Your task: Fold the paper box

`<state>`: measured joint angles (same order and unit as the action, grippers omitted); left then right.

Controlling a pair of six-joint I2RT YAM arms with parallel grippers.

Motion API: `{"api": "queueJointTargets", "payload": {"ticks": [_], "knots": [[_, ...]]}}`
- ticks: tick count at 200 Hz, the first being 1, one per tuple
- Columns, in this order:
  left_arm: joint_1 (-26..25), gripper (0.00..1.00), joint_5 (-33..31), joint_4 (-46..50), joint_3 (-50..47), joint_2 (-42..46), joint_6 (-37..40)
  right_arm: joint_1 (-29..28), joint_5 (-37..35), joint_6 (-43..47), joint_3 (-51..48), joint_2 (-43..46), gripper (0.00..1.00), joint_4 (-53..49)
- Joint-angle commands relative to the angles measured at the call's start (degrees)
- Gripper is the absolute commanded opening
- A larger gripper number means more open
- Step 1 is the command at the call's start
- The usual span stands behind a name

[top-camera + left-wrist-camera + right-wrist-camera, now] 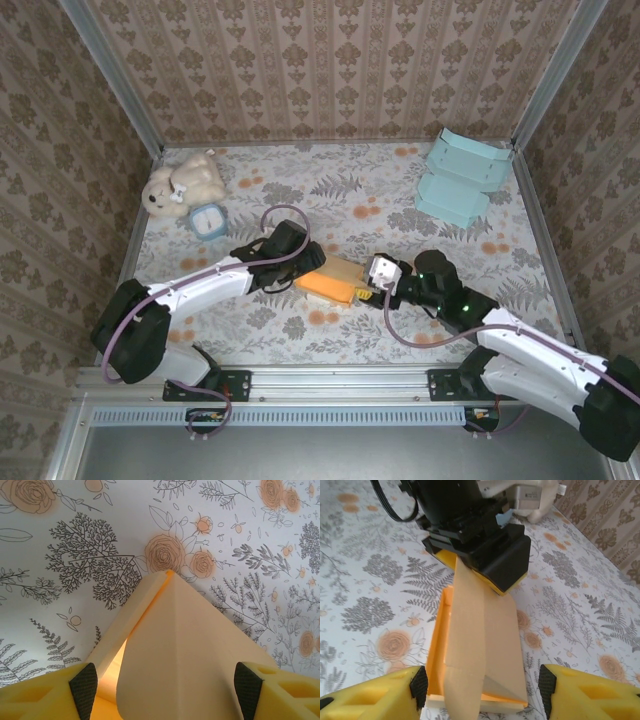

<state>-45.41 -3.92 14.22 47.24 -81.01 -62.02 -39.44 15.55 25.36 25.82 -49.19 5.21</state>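
The paper box (331, 281) is an orange tray with a pale tan lid, lying at the table's middle. My left gripper (303, 264) sits over the box's left end; in its wrist view its jaws are open, its pads (84, 687) wide on either side of a raised, creased lid flap (190, 645). My right gripper (482, 682) faces the box's other end, open, its pads (419, 686) standing clear of the box walls (436, 650). One long lid strip (467, 645) stands up along the box, and the rest of the lid slopes, raised off the tray.
A plush bear (185, 185) and a small blue clock (208, 220) lie at the back left. A teal box stands open at the back right. Wallpapered walls enclose the table on three sides.
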Motion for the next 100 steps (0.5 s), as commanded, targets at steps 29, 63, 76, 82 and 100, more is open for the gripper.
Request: {"api": "queueJointTargets", "payload": {"ticks": [29, 63, 76, 82, 100], "knots": [[-1.01, 0.76, -1.61, 0.88, -0.94, 0.90, -0.65, -1.25, -1.56, -10.32, 1.13, 7.94, 0.64, -3.99], [-1.27, 0.77, -1.97, 0.90, -1.05, 0.79, -0.42, -1.57, -4.31, -17.30, 3.23, 9.75, 0.64, -5.00], [-1.31, 0.77, -1.75, 0.76, -1.18, 0.73, -0.43, -1.68, -7.98, -20.72, 4.15, 9.48, 0.65, -5.67], [-1.37, 0.77, -1.63, 0.68, -1.16, 0.60, -0.45, -1.65, -10.14, -22.76, 4.62, 9.30, 0.65, -6.10], [-1.59, 0.77, -1.22, 0.25, -1.43, 0.59, -0.73, -1.69, -16.52, -29.19, 6.00, 8.77, 0.65, -8.04]]}}
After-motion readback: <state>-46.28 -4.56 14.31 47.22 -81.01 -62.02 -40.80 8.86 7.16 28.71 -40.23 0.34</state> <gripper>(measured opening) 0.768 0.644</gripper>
